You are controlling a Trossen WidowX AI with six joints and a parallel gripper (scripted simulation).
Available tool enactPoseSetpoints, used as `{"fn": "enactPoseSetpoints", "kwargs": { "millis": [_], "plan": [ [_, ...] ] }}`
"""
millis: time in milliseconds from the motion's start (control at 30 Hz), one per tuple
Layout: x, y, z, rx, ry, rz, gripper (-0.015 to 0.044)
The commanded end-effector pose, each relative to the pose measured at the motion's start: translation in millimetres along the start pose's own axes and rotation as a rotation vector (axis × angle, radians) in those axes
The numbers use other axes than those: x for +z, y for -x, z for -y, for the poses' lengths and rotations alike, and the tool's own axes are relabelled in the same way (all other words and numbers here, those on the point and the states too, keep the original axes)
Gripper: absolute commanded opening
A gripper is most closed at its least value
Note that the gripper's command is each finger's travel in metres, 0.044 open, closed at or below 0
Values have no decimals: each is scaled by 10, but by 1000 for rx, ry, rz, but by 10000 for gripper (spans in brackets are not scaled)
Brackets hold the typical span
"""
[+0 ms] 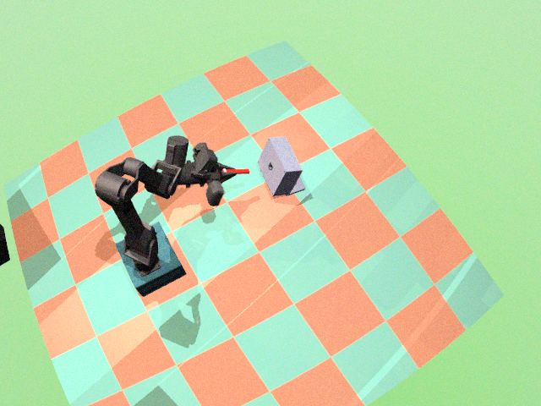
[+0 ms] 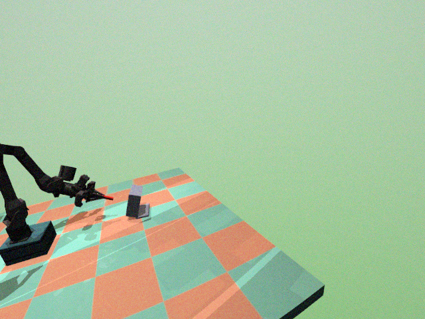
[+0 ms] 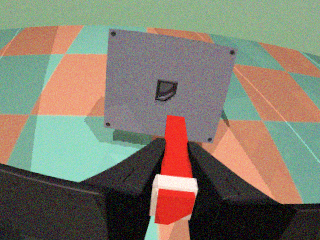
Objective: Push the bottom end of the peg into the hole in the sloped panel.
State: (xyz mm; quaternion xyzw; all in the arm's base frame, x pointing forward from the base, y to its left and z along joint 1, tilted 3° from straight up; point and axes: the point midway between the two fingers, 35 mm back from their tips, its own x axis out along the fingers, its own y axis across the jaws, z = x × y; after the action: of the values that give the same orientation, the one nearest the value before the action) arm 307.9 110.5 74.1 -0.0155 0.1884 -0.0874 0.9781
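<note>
My gripper [image 1: 231,172] [image 2: 103,196] [image 3: 175,148] is shut on the red peg [image 1: 243,171] [image 2: 109,198] [image 3: 175,131] and holds it above the table, well short of the panel. The peg has a white band near its rear end; its far end points toward the panel. The grey sloped panel [image 1: 271,178] [image 2: 133,206] [image 3: 135,75] stands in front. Its hole [image 1: 270,166] [image 3: 166,89] has flat sides and one curved side. In the wrist view the peg's far end appears below and slightly right of the hole. The peg's end face is hidden.
The panel has a foot plate [image 1: 298,189] [image 2: 144,211] behind it. The arm's base block [image 1: 162,279] [image 2: 41,245] stands on the checkered table [image 1: 305,271] [image 2: 181,260]. A black object [image 1: 3,246] shows at the left edge of the top view.
</note>
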Motion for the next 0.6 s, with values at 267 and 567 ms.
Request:
{"fn": "enactPoseSetpoints", "kwargs": {
  "millis": [267, 567],
  "plan": [
    [-4, -83, -13, 1, -13, 10, 0],
    [12, -164, -36, 7, -21, 21, 0]
  ]
}}
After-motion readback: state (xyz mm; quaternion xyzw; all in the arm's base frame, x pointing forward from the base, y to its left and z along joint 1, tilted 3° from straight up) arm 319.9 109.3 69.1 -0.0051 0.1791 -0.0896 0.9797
